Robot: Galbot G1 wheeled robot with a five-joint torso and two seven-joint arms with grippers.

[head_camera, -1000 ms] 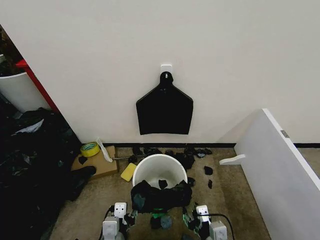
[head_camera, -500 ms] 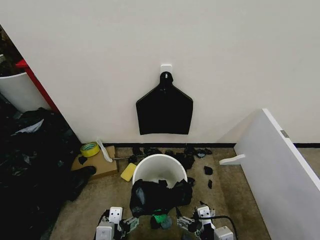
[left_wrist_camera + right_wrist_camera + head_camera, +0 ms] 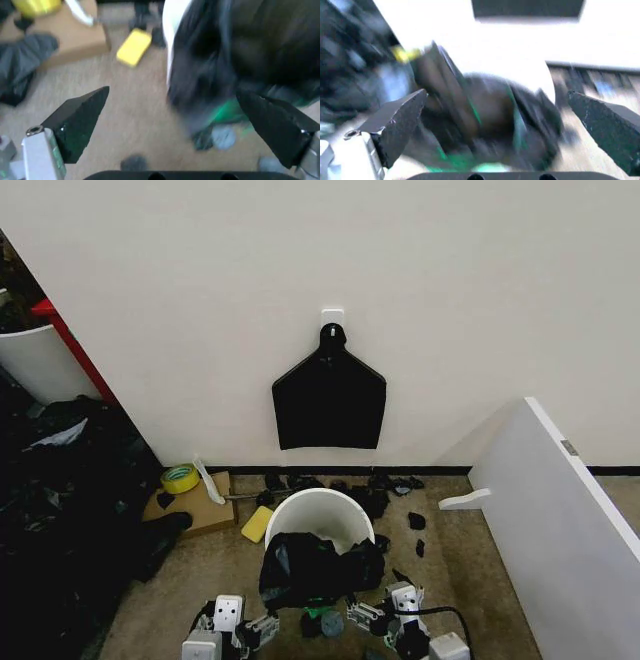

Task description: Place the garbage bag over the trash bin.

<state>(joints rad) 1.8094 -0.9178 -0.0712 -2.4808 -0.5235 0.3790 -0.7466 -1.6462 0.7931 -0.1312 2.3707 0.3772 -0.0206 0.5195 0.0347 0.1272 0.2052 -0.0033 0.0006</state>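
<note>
The white trash bin [image 3: 320, 514] stands on the carpet just ahead of me. The black garbage bag [image 3: 316, 572] hangs crumpled over its near rim and down the front wall, leaving the far part of the opening uncovered. My left gripper [image 3: 262, 629] sits low at the bag's left, open, and its wrist view has the bag [image 3: 235, 56] and the bin's rim [image 3: 172, 22] beyond the spread fingers [image 3: 80, 123]. My right gripper [image 3: 365, 617] is at the bag's right, open, facing the bag [image 3: 490, 108]. Neither holds anything.
A flat black bundle [image 3: 329, 395] hangs on a wall hook. Cardboard with a yellow tape roll [image 3: 180, 478] and a yellow block [image 3: 257, 523] lie left of the bin. Black scraps [image 3: 372, 498] line the wall. A white board [image 3: 560, 520] leans at the right, black bags [image 3: 60, 500] are piled at the left.
Both grippers have risen and opened. The bag has bunched up and sagged a little lower over the bin's near rim.
</note>
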